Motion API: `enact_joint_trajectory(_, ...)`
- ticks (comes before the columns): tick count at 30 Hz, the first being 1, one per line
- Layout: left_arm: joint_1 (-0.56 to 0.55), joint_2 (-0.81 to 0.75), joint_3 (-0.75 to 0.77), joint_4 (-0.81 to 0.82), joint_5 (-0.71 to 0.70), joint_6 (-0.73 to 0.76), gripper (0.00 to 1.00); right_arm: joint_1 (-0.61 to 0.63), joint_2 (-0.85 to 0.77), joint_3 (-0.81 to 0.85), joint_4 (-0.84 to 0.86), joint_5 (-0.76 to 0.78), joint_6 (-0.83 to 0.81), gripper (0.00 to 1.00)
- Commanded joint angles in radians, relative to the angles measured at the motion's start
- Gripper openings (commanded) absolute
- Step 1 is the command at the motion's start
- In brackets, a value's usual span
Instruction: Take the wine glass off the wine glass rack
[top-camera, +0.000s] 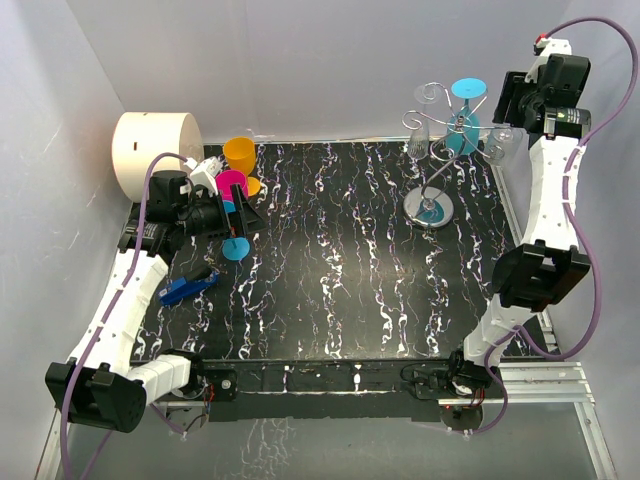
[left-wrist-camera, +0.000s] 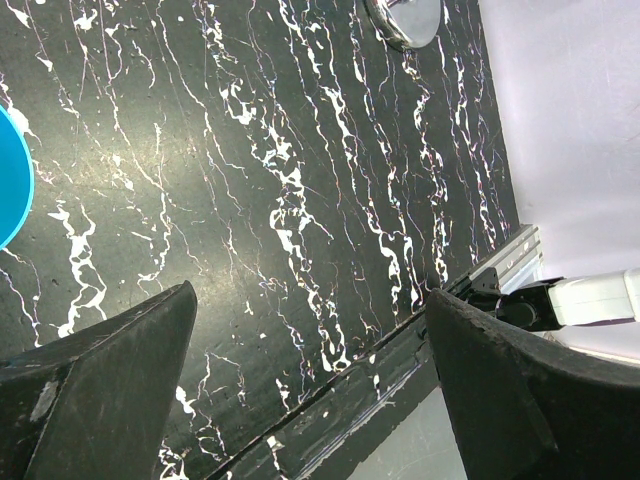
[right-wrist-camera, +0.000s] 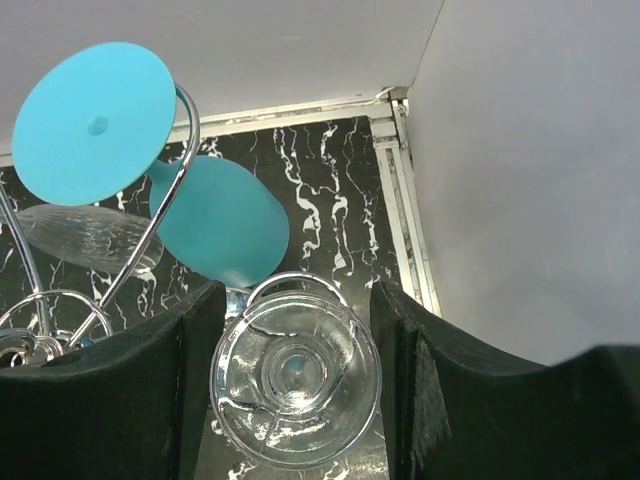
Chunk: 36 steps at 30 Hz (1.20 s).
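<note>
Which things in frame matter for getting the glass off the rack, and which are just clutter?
Job: wine glass rack; clear wine glass hanging on it, between the fingers of the right gripper.
Clutter: blue wine glass on the rack, orange cup, pink cup, white cylinder, small blue object, open left gripper.

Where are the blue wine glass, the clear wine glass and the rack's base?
blue wine glass (right-wrist-camera: 95, 120): right wrist view, its foot.
clear wine glass (right-wrist-camera: 296, 378): right wrist view, its foot.
rack's base (top-camera: 416, 208): top view, shiny disc.
</note>
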Motion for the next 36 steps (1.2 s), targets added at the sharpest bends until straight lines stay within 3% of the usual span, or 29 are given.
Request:
enact_joint_trajectory(1,0.001,-0.027,0.019,0.002,0.011,0.012,0.97,-0.004,-0.073,0.005,0.097,-0.034,-0.002,0.22)
enact_joint_trajectory(36,0.001,-0.033,0.009,-0.002,0.009,0.018,0.97,0.006,-0.09,0.015,0.124,-0.138,-0.06,0.19)
